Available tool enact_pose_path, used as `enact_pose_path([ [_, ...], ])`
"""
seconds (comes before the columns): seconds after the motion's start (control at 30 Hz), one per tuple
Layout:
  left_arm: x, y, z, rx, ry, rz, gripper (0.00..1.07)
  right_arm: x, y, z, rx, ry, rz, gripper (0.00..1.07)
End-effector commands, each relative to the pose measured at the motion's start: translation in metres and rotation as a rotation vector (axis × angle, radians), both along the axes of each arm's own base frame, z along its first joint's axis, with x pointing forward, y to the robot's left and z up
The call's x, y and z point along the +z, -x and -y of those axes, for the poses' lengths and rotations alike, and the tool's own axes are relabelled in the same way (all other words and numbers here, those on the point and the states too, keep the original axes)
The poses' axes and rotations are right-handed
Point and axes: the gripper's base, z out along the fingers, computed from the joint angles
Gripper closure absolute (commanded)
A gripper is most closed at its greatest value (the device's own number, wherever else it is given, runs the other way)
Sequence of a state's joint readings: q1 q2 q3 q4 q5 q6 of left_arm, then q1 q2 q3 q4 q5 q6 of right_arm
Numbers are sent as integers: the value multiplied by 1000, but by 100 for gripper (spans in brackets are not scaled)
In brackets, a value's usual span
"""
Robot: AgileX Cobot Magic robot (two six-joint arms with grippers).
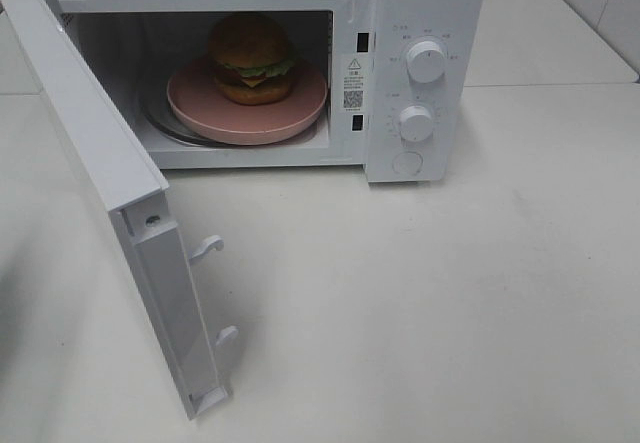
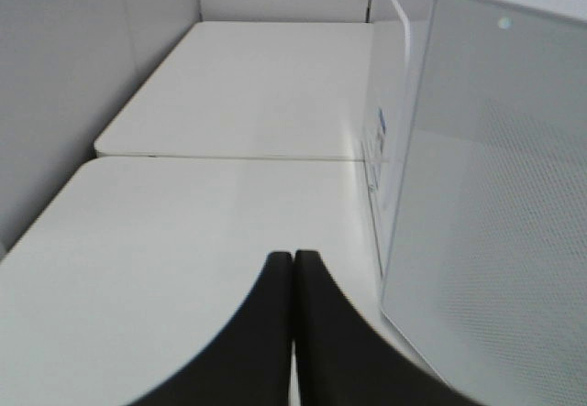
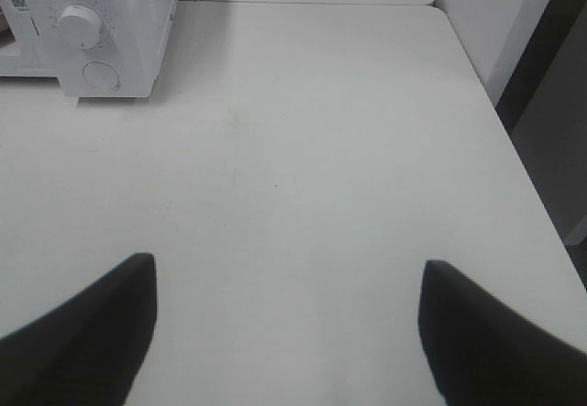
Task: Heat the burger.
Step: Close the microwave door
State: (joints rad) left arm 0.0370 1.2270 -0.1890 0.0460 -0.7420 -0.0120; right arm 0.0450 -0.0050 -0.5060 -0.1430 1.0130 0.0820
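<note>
Your left gripper (image 2: 293, 333), clenched empty, sits just outside the open door (image 2: 495, 195); burger (image 1: 250, 58) beyond it; right gripper (image 3: 284, 268) spread, farther.

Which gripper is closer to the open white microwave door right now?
Left. The shut left gripper sits just beside the white microwave door; the open right gripper is over the white table past the knob panel, farther off.

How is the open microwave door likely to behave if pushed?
The door looks like a rigid flat panel, so it should probably swing shut rather than flex. Its two hooks stick out and seem thin, so a sideways knock might damage them. The microwave stands on a smooth table and may slide under a hard push.
</note>
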Motion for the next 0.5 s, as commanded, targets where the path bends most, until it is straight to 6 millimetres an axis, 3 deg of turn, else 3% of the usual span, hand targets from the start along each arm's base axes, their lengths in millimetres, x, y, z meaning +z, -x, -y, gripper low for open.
enact_pose_path([
  [0.03,-1,-2,5,-56,-2,25,107,-1,3,0,-5,0,28,32],
  [0.23,-16,-15,21,-248,2,12,107,-1,3,0,-5,0,28,32],
  [0.5,-20,-34,33,-395,-1,1,107,-1,3,0,-4,1,28,32],
])
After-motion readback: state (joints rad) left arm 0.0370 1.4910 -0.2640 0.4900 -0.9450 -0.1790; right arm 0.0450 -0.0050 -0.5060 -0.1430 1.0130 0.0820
